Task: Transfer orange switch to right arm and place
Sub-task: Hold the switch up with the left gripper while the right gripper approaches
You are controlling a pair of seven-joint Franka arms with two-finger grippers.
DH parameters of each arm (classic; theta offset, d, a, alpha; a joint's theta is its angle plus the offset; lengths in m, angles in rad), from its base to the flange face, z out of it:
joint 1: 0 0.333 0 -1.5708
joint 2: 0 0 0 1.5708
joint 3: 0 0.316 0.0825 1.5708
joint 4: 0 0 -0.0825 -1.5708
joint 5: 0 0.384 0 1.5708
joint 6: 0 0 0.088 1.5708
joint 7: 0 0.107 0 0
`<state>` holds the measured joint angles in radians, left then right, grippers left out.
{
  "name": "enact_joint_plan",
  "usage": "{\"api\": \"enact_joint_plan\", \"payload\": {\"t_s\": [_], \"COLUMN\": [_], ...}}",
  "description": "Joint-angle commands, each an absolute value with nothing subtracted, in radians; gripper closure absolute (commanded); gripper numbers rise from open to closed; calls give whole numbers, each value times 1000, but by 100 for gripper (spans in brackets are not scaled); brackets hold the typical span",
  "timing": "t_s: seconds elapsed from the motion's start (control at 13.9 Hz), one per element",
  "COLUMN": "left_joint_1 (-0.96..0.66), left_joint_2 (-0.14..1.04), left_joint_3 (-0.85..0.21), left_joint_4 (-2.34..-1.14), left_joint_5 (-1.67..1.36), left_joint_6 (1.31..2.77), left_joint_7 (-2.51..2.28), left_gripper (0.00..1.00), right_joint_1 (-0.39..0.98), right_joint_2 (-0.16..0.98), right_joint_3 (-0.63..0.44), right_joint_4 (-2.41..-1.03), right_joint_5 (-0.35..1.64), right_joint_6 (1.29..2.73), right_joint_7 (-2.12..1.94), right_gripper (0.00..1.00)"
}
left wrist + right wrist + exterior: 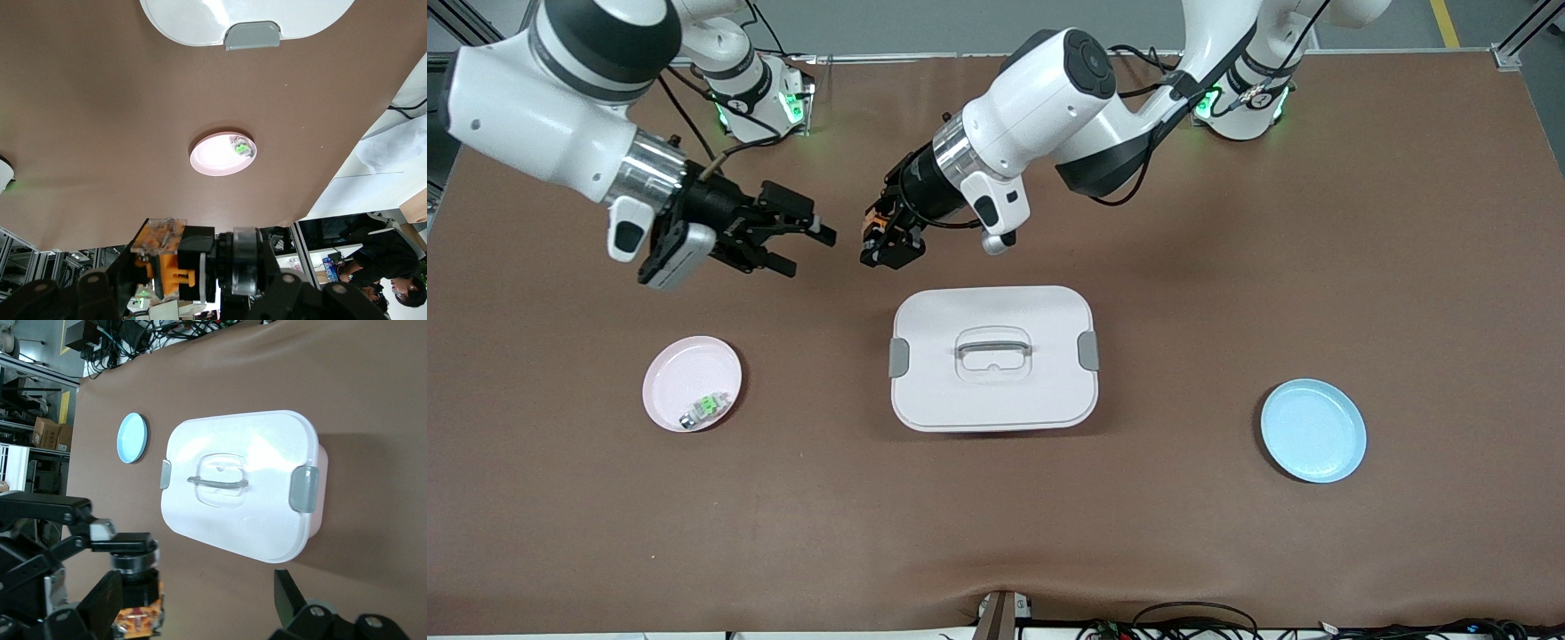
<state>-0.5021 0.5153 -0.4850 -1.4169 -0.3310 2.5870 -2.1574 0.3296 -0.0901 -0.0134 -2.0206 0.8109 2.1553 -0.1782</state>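
My left claw [882, 242] is clamped on the orange switch [175, 261], up over the worktop [1227, 293] above the lidded white box [993, 357]. My right claw [805, 240] gapes wide just beside it, holding nothing.

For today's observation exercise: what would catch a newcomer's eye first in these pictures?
First, the two grippers facing each other in the air, above the table farther from the front camera than the white lidded box: the left gripper shut on the orange switch, the right gripper open. Then the pink plate holding a small green-and-silver part toward the right arm's end, and the blue plate toward the left arm's.
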Motion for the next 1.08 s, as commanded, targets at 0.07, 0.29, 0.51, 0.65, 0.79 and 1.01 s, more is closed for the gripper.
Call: {"api": "enact_joint_plan", "payload": {"t_s": [0.07,0.29,0.51,0.65,0.79,1.01], "left_joint_1": [-514,-512,-509,-505,-506,-509], "left_joint_2": [525,520,518,517,517,517], "left_joint_3": [-482,-480,-482,-482,-482,-480], "left_joint_4": [-1407,-1407,-1407,-1408,-1408,-1408], "left_joint_5": [-310,-310,-310,-310,-310,-310], "left_joint_6": [2617,2617,2617,2617,2617,2617], "left_joint_7": [-2181,-2181,-2180,-2175,-2175,-2174], "left_gripper": [90,90,90,90,90,90], "right_joint_1": [356,386,440,472,489,486], "right_joint_2": [-123,-126,-132,-126,-124,-124], "right_joint_3": [-23,-23,-21,-23,-23,-25], "right_joint_4": [-2056,-2098,-2147,-2152,-2154,-2152], "right_joint_5": [862,865,929,931,931,931], "right_joint_6": [2175,2241,2293,2322,2342,2327], "right_joint_7": [-179,-179,-158,-121,-115,-106], "right_gripper": [0,0,0,0,0,0]}}
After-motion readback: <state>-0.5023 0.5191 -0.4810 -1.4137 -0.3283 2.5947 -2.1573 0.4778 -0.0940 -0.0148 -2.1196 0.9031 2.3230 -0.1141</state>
